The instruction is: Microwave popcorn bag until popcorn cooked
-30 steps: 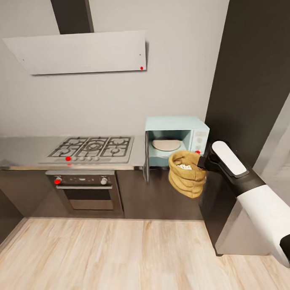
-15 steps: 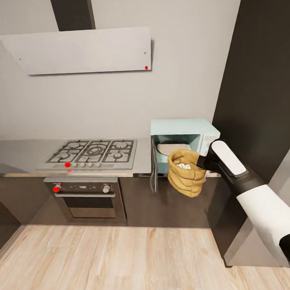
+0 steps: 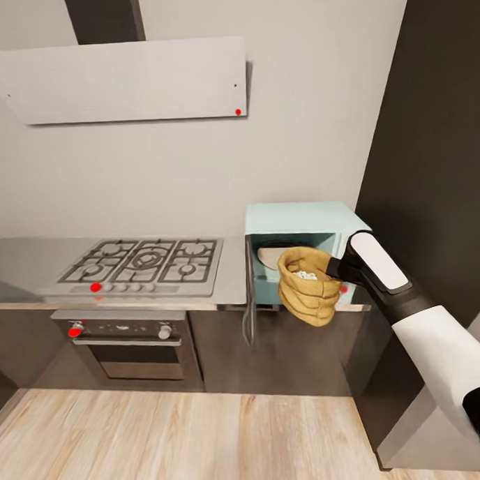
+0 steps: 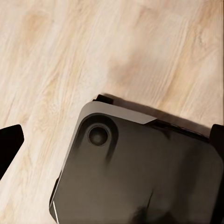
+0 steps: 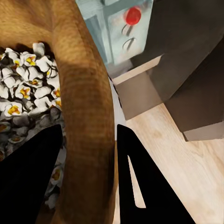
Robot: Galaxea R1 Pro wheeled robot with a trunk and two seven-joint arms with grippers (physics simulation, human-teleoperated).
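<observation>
Head view: the right gripper (image 3: 333, 267) holds the popcorn bag (image 3: 307, 294) by its rim, in the air just in front of the microwave (image 3: 301, 245), which stands on the grey table (image 3: 31, 263) to the right of the gas hob (image 3: 140, 264). The microwave's door (image 3: 249, 290) is swung open to its left, and a pale turntable plate (image 3: 274, 253) shows inside. The bag hangs partly below the level of the cavity floor and bulges at its base.

Left wrist view: the camera looks down on the wood floor (image 4: 70, 56) and the robot's dark base (image 4: 140, 168). The state of the left jaws cannot be judged here.

Right wrist view: the right jaws are narrow, pinching the bag wall, one finger inside above the popcorn (image 5: 28, 88), one outside. The microwave's control panel (image 5: 123, 28) lies beyond.

Judgement: the step in hand is insertion. Lift the bag until its base clears the cavity sill, keep its mouth upward, advance straight in over the plate, staying clear of the door edge, and release only once it rests.
</observation>
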